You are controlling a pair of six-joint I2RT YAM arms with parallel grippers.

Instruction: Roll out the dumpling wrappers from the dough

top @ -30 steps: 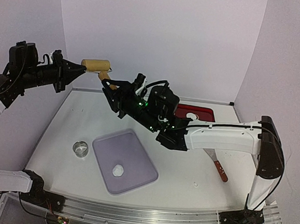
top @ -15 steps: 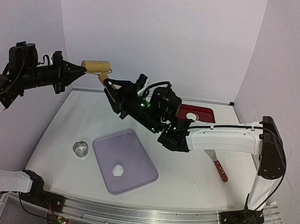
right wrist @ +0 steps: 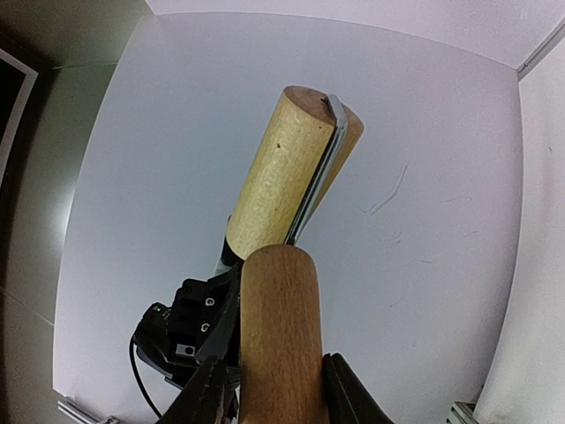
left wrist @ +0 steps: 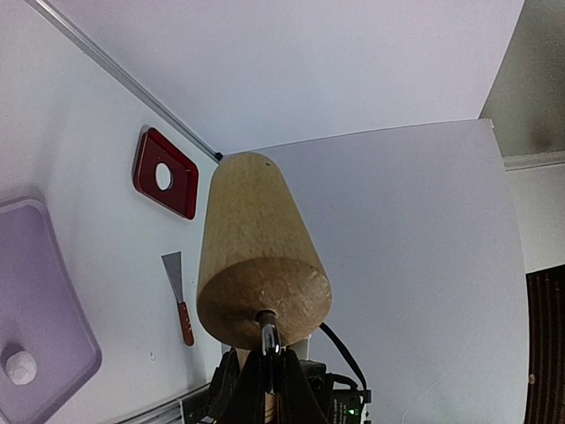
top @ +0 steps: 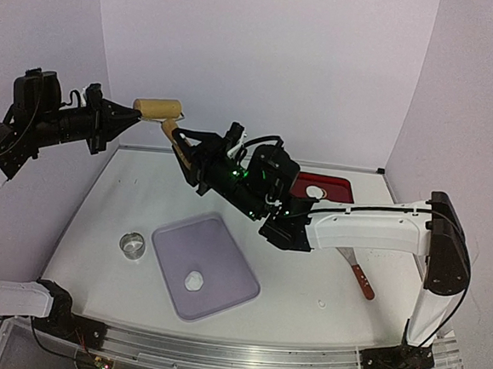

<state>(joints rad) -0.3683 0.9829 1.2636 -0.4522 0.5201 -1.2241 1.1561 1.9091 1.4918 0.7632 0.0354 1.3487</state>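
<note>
The dough [top: 194, 279] is a small white lump lying on the purple mat [top: 221, 238], toward the mat's near edge, with nothing touching it. Both arms are raised well above and beyond the mat's far side, sharing the wooden roller. The left tool [top: 138, 111] is pressed together on the thin metal pin [left wrist: 267, 329] at the end of the roller head [top: 158, 107]. The right tool [top: 185, 145] pinches the roller's handle [right wrist: 281, 336], one finger on each side of it, and a metal bracket [right wrist: 313, 185] joins handle and head.

Left of the mat, a metal ring cutter [top: 132, 246] stands on the worktop [top: 118, 191]. Beyond the mat's far right corner lies a red tray [top: 336, 188] bearing a round white spot, probably a dumpling wrapper [top: 316, 192]. The right forearm stretches across in front of the tray and hides its near left part. Right of the mat is a scraper [top: 360, 280] with a red handle, its blade partly under that same forearm. A white crumb [top: 321, 304] sits right of the mat's near corner. In the left wrist view the roller head blocks the middle of the scene.
</note>
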